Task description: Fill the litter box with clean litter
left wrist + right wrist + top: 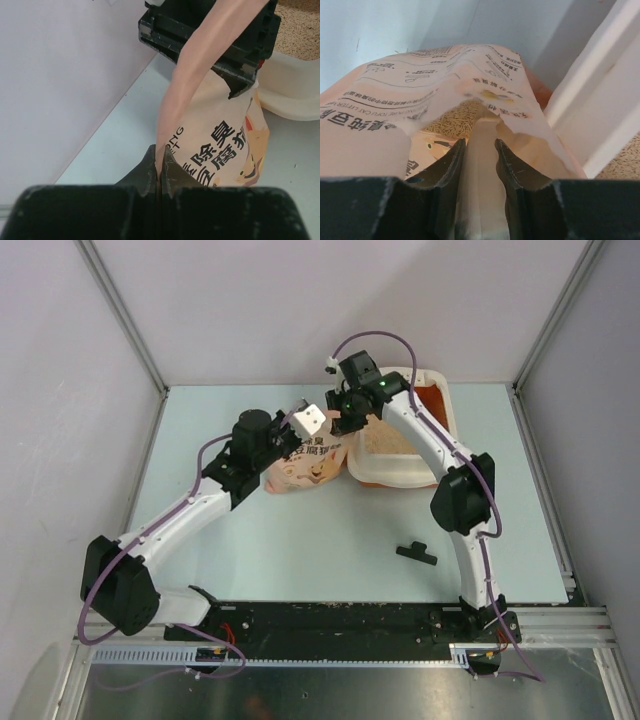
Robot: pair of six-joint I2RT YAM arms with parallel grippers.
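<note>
Looks like the scooping step: left gripper (160, 156) pinches the bag (305, 468) beside the box (388, 476) and right gripper holds a scoop inside the bag. Next I'd scoop up litter and tip it into the box.

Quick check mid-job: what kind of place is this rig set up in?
Likely a lab robot cell, not a home: a pale table boxed in by plain panel walls on aluminium posts, with the litter bag and litter box as props.

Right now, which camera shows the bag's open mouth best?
Right wrist: it looks straight into the bag, showing the torn edge and the litter inside. Top external shows the bag beside the litter box, but the mouth is not visible. Left wrist shows only its printed side.
</note>
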